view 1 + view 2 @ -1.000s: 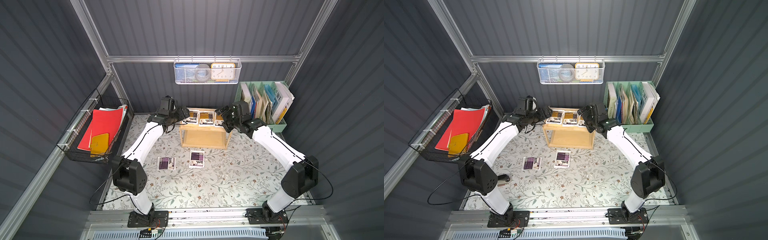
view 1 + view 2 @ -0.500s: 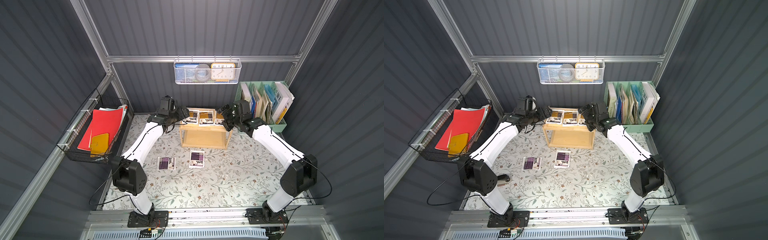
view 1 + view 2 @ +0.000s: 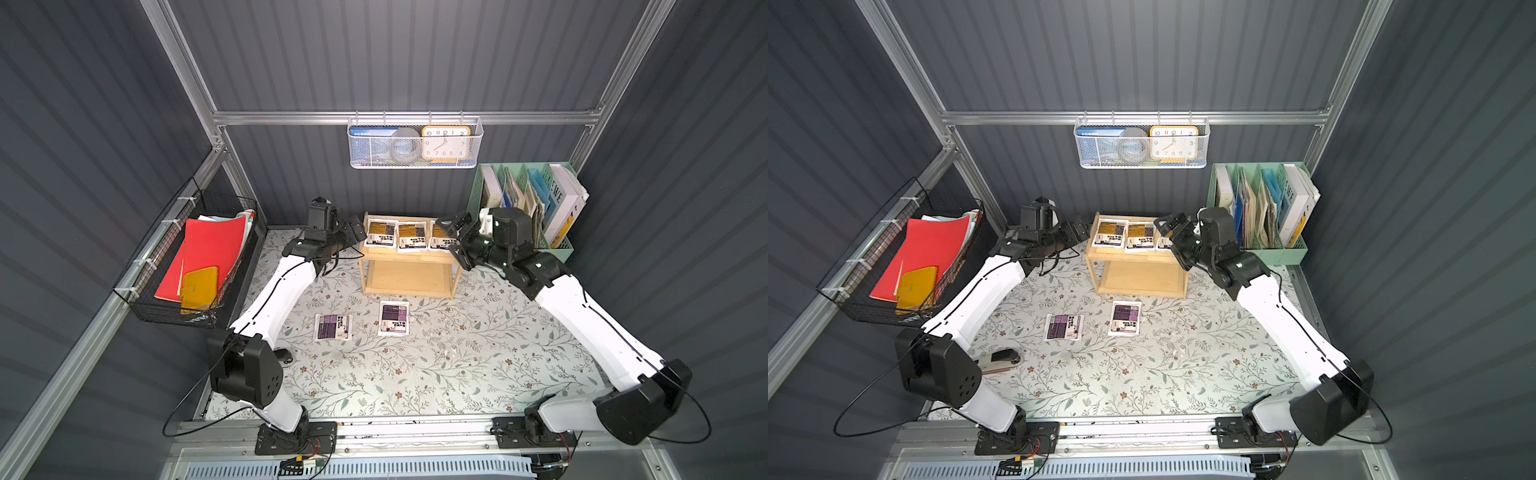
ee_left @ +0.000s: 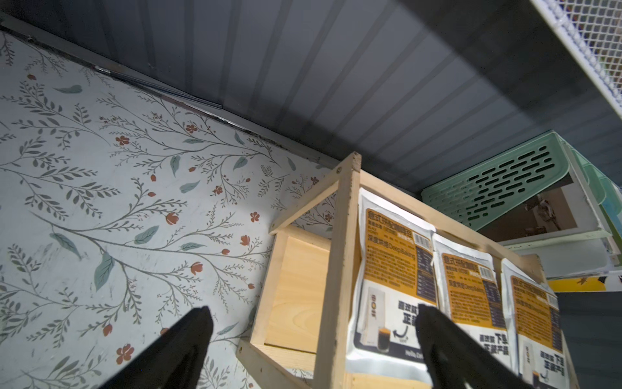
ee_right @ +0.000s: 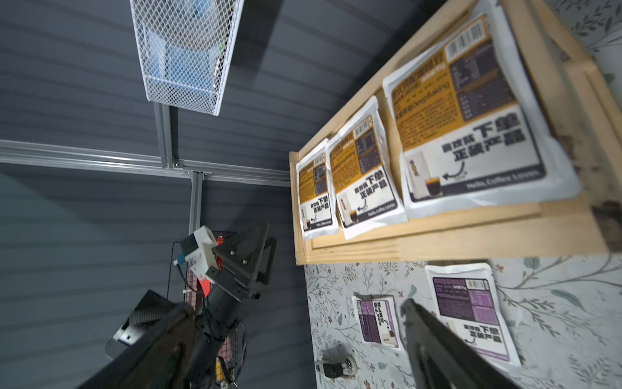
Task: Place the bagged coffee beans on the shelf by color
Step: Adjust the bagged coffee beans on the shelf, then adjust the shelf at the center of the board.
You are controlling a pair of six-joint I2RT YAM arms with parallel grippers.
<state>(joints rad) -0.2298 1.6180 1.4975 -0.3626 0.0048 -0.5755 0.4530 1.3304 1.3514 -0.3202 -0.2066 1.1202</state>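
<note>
Both wide-spread and empty: left end effector [image 3: 355,232] and right end effector [image 3: 451,238], at opposite ends of the shelf [image 3: 409,260].

shelf [image 3: 405,256] top tier: three yellow pouches [image 3: 412,237] fill it side to side | lower tier: open at the front | shelf ends: left gripper [image 3: 357,231] and right gripper [image 3: 451,238] crowd them, jaws spread | file organizer [image 3: 562,249] near its right end | mat [image 3: 457,353] in front: two purple pouches [image 3: 394,318], wide room around them

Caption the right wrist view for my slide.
Three yellow-orange pouches fill the top tier of the shelf; two purple pouches lie on the mat; right gripper open.
</note>
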